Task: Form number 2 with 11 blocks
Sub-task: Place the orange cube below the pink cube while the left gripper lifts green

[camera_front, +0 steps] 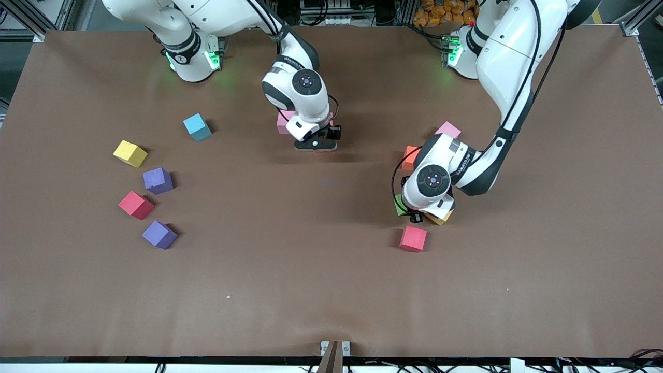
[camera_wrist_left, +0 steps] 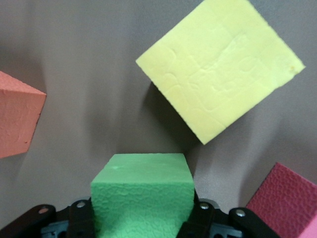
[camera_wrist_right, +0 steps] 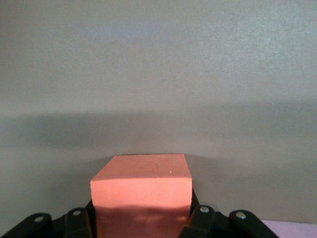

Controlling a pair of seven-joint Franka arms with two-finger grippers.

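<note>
My left gripper [camera_front: 414,215] is shut on a green block [camera_wrist_left: 141,191] toward the left arm's end of the table. A yellow block [camera_wrist_left: 223,69] lies close beside it, with an orange one [camera_wrist_left: 17,121] and a red one [camera_wrist_left: 287,203] around it. My right gripper [camera_front: 316,144] stands low over the middle of the table, shut on an orange block [camera_wrist_right: 141,186]. A pink block [camera_front: 283,123] peeks out from under that wrist. No number 2 is in view; the blocks lie scattered.
Toward the right arm's end lie loose blocks: light blue [camera_front: 197,127], yellow [camera_front: 130,153], purple [camera_front: 157,180], red [camera_front: 136,204] and a second purple [camera_front: 159,234]. Another pink block [camera_front: 448,128] sits by the left arm. The brown table [camera_front: 311,280] is bare nearer the camera.
</note>
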